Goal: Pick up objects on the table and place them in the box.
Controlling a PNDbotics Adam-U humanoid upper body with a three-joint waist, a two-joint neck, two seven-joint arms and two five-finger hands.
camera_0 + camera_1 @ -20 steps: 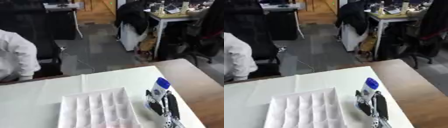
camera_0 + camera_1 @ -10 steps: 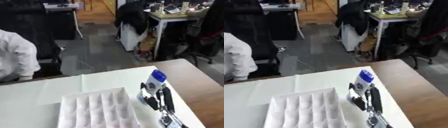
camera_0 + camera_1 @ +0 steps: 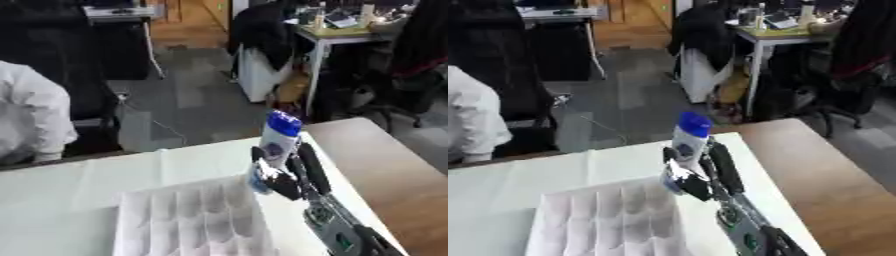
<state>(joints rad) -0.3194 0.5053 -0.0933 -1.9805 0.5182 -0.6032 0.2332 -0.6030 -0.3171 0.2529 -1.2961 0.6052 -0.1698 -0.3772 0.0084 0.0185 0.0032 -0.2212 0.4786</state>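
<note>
So the right hand is gripping the white bottle with the blue cap, fingers curling round its lower body with the thumb on the near side, so the cap is sticking up well above the fingertips and the bottle is staying more or less upright instead of dangling. It's hanging in the air just past the far right corner of the white divided box, which is sitting below and to the left of the fingers, so I'm guessing it's being carried over for a drop into one of the compartments. Left hand isn't showing up anywhere.
</note>
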